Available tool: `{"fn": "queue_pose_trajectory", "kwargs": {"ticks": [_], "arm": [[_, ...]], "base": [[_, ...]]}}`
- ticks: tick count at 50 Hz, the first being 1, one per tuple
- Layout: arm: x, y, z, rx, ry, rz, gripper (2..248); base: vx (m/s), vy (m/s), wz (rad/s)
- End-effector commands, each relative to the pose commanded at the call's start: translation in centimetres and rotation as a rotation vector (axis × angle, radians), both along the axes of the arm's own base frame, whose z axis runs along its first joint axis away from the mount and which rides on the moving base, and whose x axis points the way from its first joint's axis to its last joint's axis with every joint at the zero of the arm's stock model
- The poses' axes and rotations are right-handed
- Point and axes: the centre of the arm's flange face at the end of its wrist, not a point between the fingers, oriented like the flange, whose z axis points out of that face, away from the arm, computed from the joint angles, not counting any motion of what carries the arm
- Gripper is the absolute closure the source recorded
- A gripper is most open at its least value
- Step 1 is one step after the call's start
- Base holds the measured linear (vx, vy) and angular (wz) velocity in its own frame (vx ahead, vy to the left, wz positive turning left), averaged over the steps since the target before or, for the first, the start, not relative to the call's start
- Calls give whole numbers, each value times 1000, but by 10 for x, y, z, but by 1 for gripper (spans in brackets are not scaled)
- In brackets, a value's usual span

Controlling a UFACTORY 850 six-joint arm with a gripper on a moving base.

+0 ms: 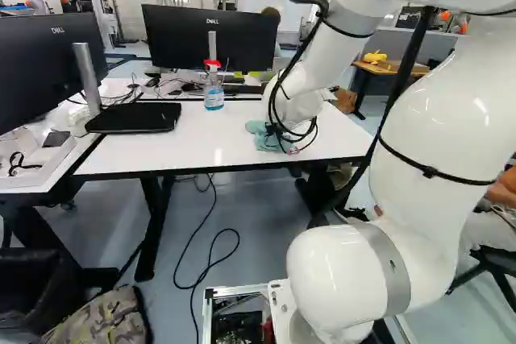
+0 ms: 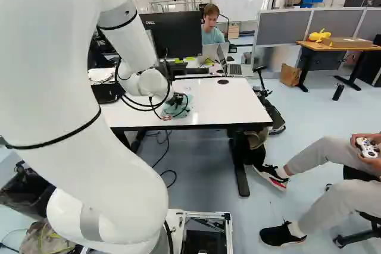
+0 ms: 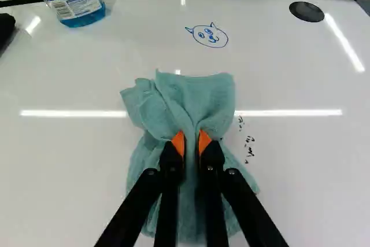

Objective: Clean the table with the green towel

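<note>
The gripper (image 2: 178, 99) is low over the white table (image 2: 226, 102) in the right base view, at the bunched green towel (image 2: 180, 110). Seen from the wrist, the gripper (image 3: 192, 143) has both orange pads pressed on a fold of the towel (image 3: 193, 99), shut on it; the cloth spreads on the tabletop ahead of and under the fingers. Small dark marks (image 3: 249, 146) show on the table beside the towel. A blue cat-face drawing (image 3: 210, 36) lies ahead of it.
A spray bottle (image 1: 214, 90) with blue liquid stands near the table's far side. Monitors (image 1: 211, 38), a laptop (image 2: 235, 68) and cables are behind. A seated person's legs (image 2: 333, 171) are right of the table in the right base view.
</note>
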Motion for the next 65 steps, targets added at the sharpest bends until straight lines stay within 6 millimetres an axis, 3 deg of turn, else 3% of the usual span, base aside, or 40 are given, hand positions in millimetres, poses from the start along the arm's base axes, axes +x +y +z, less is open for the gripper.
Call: {"fn": "queue_pose_trajectory", "kwargs": {"ticks": [17,29,49,65], "arm": [[-31,-11,-1,0,2,-26,202],[-42,-26,-1,0,2,-69,202],[-40,-56,-1,0,2,-147,202],[-13,-69,0,0,1,-169,202]], "base": [[0,0,0],[0,0,0],[0,0,0],[0,0,0]]}}
